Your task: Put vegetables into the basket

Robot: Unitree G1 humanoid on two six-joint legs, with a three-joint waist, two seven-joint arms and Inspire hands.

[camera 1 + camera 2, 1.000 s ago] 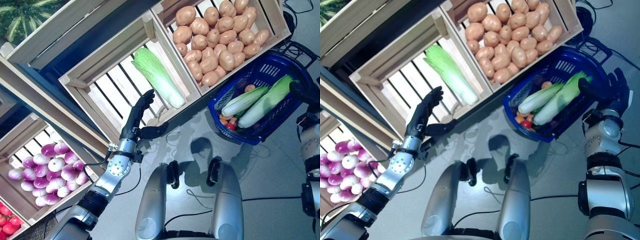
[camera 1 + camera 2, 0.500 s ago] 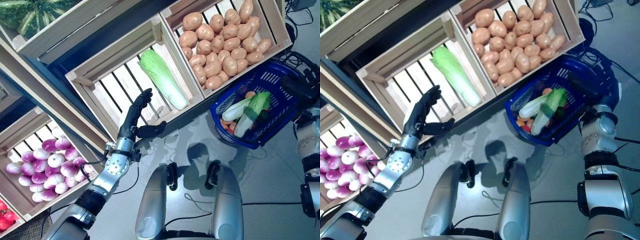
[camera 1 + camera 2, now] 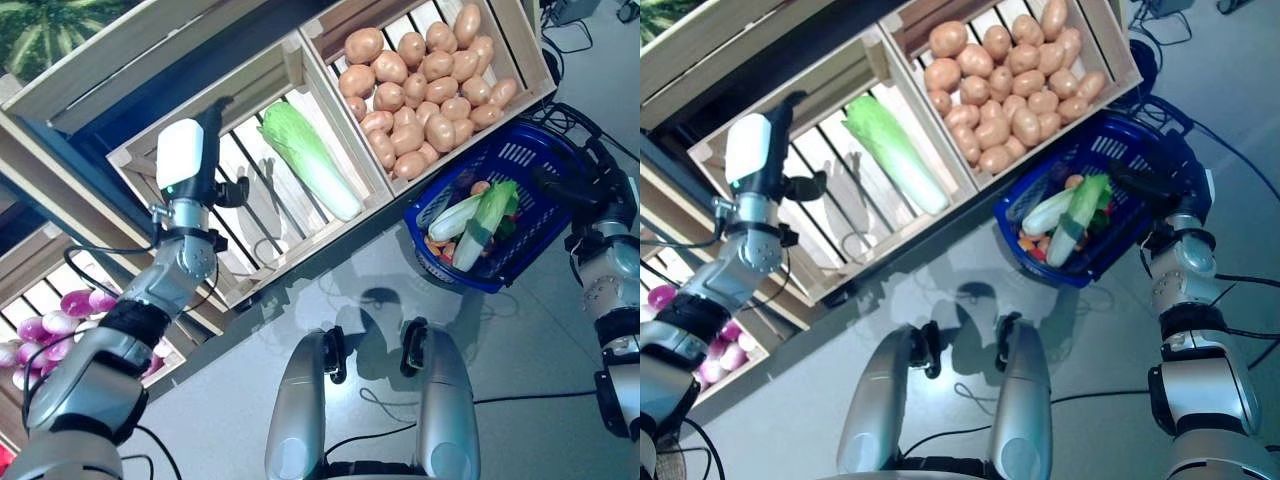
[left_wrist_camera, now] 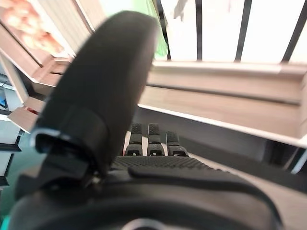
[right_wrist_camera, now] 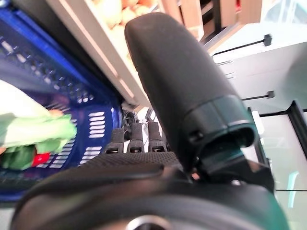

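Note:
The blue basket [image 3: 515, 160] stands on the floor at the right, below the stand. In it lie two long green-and-white cabbages [image 3: 482, 215] over small orange and red vegetables. My right hand [image 3: 585, 188] is open just above the basket's right rim, fingers straight; the basket also shows in the right wrist view [image 5: 57, 86]. My left hand [image 3: 188, 165] is open and empty, raised over the left part of a slatted wooden crate [image 3: 255, 215]. A long green cabbage [image 3: 305, 155] lies in that crate, to the right of the hand and apart from it.
The wooden stand [image 3: 90, 70] slopes across the left and back with several crates. One crate's front edge [image 3: 480, 125] overhangs the basket's back rim. Grey floor [image 3: 540, 350] lies in front of the basket.
My left hand has moved from over the crate's front edge to over its left part. The camera has shifted. The cabbages in the basket have settled lower.

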